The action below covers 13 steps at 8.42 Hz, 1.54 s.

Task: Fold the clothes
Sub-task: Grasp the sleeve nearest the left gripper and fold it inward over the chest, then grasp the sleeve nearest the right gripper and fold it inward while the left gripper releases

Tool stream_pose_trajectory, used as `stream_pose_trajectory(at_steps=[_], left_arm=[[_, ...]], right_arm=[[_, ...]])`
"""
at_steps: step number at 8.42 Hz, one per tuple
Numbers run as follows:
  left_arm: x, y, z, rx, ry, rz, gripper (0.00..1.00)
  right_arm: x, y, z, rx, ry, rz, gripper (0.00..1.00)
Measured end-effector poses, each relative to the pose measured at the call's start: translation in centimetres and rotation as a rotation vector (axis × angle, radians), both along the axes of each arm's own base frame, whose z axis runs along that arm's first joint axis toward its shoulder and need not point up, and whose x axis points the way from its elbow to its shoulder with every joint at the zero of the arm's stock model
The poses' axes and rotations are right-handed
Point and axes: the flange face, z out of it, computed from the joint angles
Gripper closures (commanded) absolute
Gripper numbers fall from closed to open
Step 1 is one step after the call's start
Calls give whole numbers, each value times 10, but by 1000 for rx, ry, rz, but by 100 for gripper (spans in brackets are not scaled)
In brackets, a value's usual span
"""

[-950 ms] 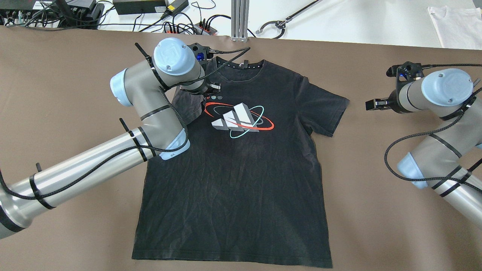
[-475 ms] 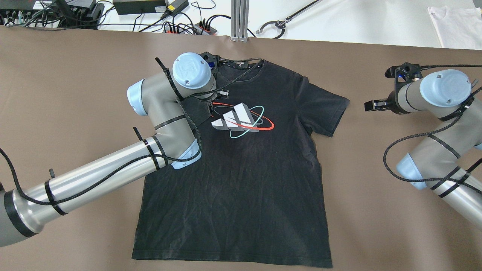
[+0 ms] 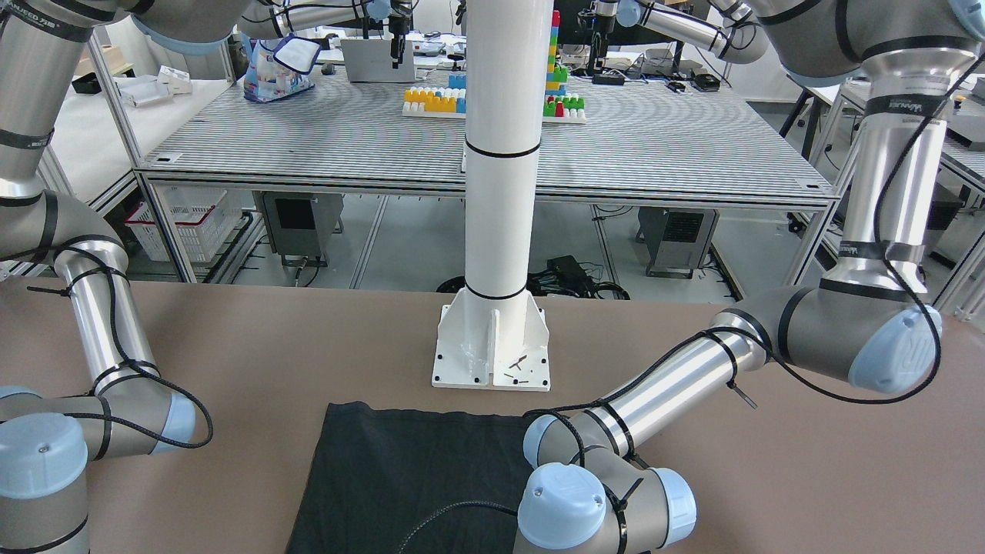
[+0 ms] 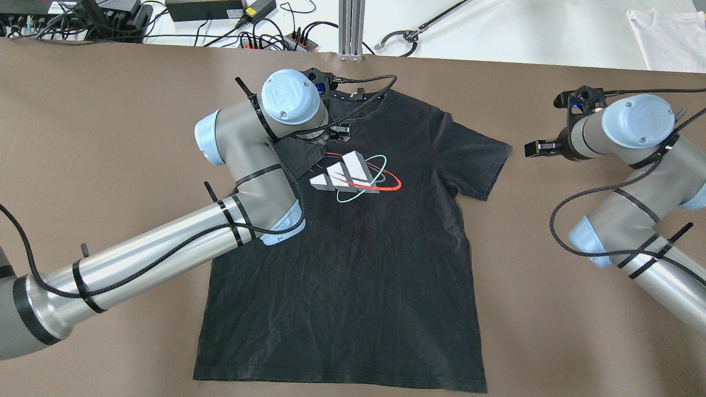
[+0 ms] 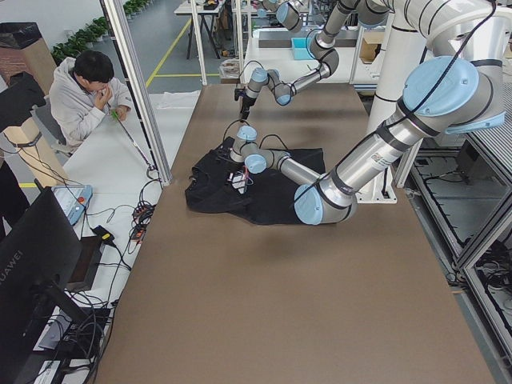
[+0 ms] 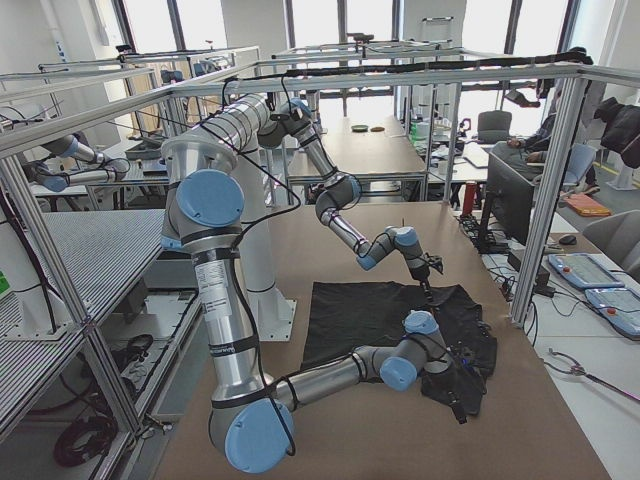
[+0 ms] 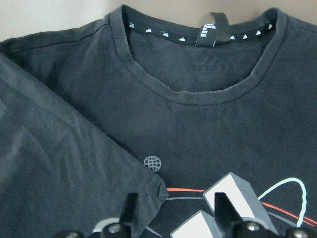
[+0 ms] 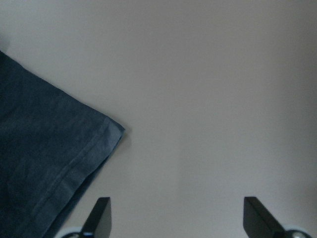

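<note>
The clothes are one black T-shirt [image 4: 353, 264] lying flat, its white and red print [image 4: 353, 176] face up. The shirt's left sleeve [image 4: 298, 154] is folded inward over the chest. My left gripper [image 4: 341, 131] hovers just below the collar. In the left wrist view its fingers [image 7: 130, 210] stand apart and the gripper [image 7: 174, 208] is open, with the sleeve corner [image 7: 159, 189] lying flat between them. My right gripper [image 4: 532, 149] is open over bare table, just outside the right sleeve tip [image 8: 111, 130]. Nothing is between the fingers of the right gripper [image 8: 177, 218].
A white pole's base [image 3: 492, 346] is bolted to the table near the shirt's hem. Cables and power strips [image 4: 265, 38] lie beyond the far edge, with a grabber tool [image 4: 408, 36] and a white cloth [image 4: 667, 33]. A person [image 5: 80, 96] sits at the side.
My left arm has moved right and toward the collar, drawing the left sleeve further in over the chest. The right gripper has shifted slightly left toward the right sleeve.
</note>
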Motion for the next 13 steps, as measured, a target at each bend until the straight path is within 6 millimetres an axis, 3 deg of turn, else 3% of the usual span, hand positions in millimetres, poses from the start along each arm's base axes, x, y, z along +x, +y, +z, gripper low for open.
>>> stream_pose_trajectory(at_steps=[4,6,7,8,11,12,13], left_arm=[[-1,-1,-6,9,3,4,0],[-1,-1,-4,12,-1,6,0],[-1,0,-2,12,-3,6,0],[0,0,-2,13,-4,7,0],[0,0,-1,14,-5,7,0],[0,0,-1,14,-5,7,0],[-1,0,-1,13,-5,6,0]], right_arm=[[-34,-47,8,-21,-105,66,8],[-49,-66,26,-13,-144,79,12],[-55,-71,35,-10,-152,79,20],[-61,-72,39,-4,-158,73,35],[-75,-67,42,6,-178,67,90],[-77,-66,41,7,-180,67,100],[-78,-66,39,9,-183,67,100]])
